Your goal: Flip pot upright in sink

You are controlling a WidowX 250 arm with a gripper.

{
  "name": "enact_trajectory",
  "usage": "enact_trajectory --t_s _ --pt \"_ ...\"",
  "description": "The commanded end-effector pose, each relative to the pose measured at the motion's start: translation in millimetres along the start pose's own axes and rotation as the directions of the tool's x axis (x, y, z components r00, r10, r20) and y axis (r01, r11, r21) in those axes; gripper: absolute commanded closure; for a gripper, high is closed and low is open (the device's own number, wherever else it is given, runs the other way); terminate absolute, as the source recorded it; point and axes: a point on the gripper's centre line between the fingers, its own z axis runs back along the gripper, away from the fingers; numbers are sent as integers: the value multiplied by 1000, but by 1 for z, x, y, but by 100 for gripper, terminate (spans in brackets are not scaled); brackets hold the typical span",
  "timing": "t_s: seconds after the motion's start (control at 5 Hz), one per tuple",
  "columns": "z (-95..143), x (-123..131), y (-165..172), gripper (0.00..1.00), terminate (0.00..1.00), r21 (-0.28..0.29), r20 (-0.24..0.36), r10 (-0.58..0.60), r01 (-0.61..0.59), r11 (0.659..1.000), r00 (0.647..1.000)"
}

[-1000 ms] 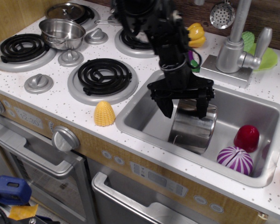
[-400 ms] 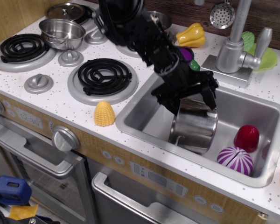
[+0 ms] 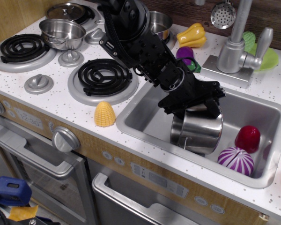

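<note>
The steel pot (image 3: 198,133) sits in the middle of the sink (image 3: 145,123), on its side, the top of its rim under the black pincer (image 3: 196,104) and a wire loop handle hanging on its near side. The pincer sits right on the rim at the pot's 12 o'clock, but whether its jaws are clamped on the rim I cannot tell from here. My call: the flip is still under way, the pot still lying on its side. To finish well, ease the base down square on the sink floor, then let go straight up. Watch the purple striped toy (image 3: 236,161) and the red toy (image 3: 247,138) at 3 o'clock, just beside the pot; a swing could knock them.
</note>
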Motion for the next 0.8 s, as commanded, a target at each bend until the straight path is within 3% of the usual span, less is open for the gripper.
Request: enact_trajectory --t_s 0.0,0.2,0.4,0.6 --pt "1 7 -5 100 0 -9 30 -32 33 999 999" --pt "3 9 -5 100 0 45 4 -47 46 998 999" --pt "8 9 -9 100 0 161 -54 -62 70 984 997" --pt "12 12 -9 100 0 230 -108 -65 88 969 992"
